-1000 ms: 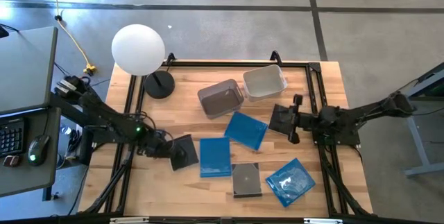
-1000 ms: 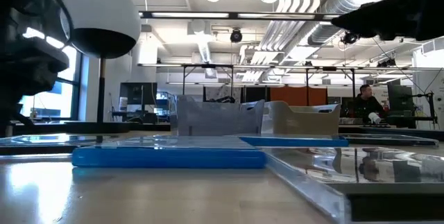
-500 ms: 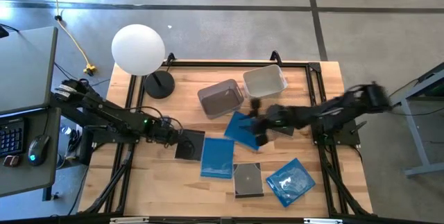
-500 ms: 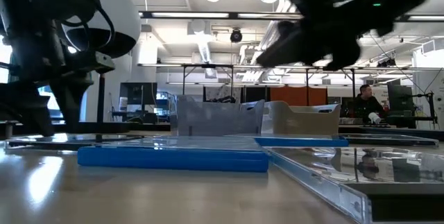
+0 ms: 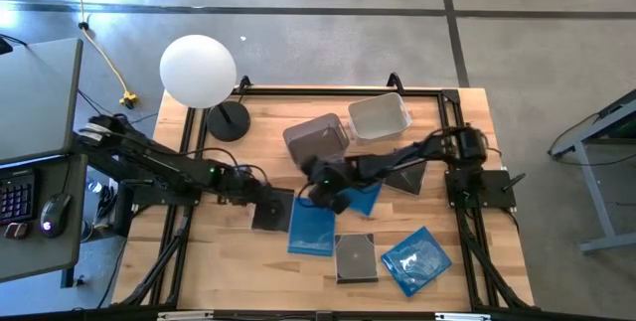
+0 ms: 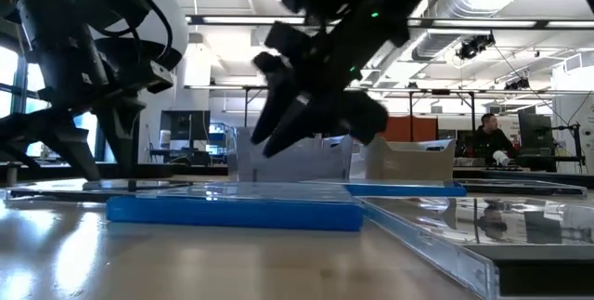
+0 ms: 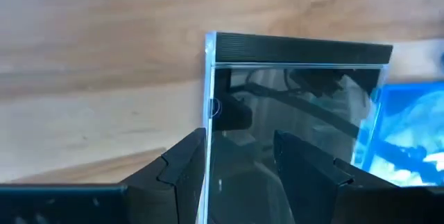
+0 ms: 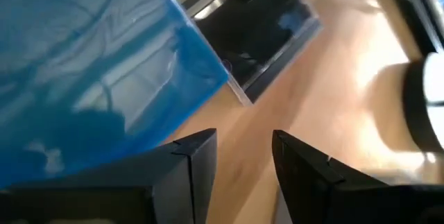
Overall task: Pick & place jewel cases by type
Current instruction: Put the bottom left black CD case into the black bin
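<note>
Left gripper (image 5: pixel 260 198), fingers parted, straddles the dark jewel case (image 5: pixel 270 211) at the surface's 9 o'clock. Right gripper (image 5: pixel 326 192), also parted, hovers over the blue case (image 5: pixel 310 227).

Table (image 5: pixel 457 271) showing light natural wood grain. Three jewel cases reading blue: one (image 5: pixel 309 227) mid-table, one (image 5: pixel 415 260) with glossy wrap glare, one (image 5: pixel 363 199) partly under dark arm. Black cases with clear shiny fronts: (image 5: pixel 272 210), (image 5: pixel 354 257), (image 5: pixel 407 176). Tub (image 5: pixel 316 138) showing grey, tub (image 5: pixel 379 116) clear/whitish. Lamp globe (image 5: pixel 198 70) white, base (image 5: pixel 229 121) black.
</note>
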You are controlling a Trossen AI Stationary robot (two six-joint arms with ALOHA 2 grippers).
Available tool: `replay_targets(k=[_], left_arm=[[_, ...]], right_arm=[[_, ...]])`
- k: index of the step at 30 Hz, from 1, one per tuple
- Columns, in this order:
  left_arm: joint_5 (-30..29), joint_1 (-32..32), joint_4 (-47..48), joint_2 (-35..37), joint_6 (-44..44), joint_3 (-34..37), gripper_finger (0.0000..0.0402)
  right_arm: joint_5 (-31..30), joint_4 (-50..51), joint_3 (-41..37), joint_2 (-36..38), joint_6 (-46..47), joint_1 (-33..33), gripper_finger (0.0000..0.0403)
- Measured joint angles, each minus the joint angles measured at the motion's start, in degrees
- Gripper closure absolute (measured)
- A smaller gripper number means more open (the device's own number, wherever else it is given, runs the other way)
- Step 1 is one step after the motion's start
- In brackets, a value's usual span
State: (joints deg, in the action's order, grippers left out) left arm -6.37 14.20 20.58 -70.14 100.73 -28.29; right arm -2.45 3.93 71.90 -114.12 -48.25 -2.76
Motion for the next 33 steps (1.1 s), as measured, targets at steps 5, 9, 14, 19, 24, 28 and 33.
replay_targets(k=[5, 9, 14, 19, 24, 28, 33], left_arm=[[2.81, 0.04, -1.10, -1.38, -0.10, 0.00, 0.0234], [0.22, 0.04, -1.13, -1.39, -0.07, -0.09, 0.0234], [-2.84, 0.00, -0.43, -1.37, -0.02, -0.11, 0.0234], [-8.55, 0.00, 2.15, -1.37, 0.40, -0.17, 0.0234], [-10.54, -1.58, 2.97, -1.37, 1.34, -0.17, 0.0234], [-9.37, -1.81, -0.25, -0.55, -3.67, -0.17, 0.0234], [-7.90, -1.81, 0.22, 1.08, -6.11, -1.51, 0.0235]], right_arm=[[-0.56, 0.67, 5.92, -5.94, -6.57, -0.29, 0.0269], [-0.14, 1.25, 9.05, -8.47, -10.31, -0.27, 0.0269], [-0.58, 1.30, 10.21, -9.77, -13.86, -0.27, 0.0269], [-0.36, -0.60, 10.03, -9.75, -13.83, 1.46, 0.0269], [1.50, -2.05, 10.03, -9.75, -13.65, 3.63, 0.0269], [-1.58, 0.05, 10.03, -9.27, -13.56, 3.38, 0.0269], [0.05, 3.61, 10.05, -6.95, -13.28, 0.44, 0.0269]])
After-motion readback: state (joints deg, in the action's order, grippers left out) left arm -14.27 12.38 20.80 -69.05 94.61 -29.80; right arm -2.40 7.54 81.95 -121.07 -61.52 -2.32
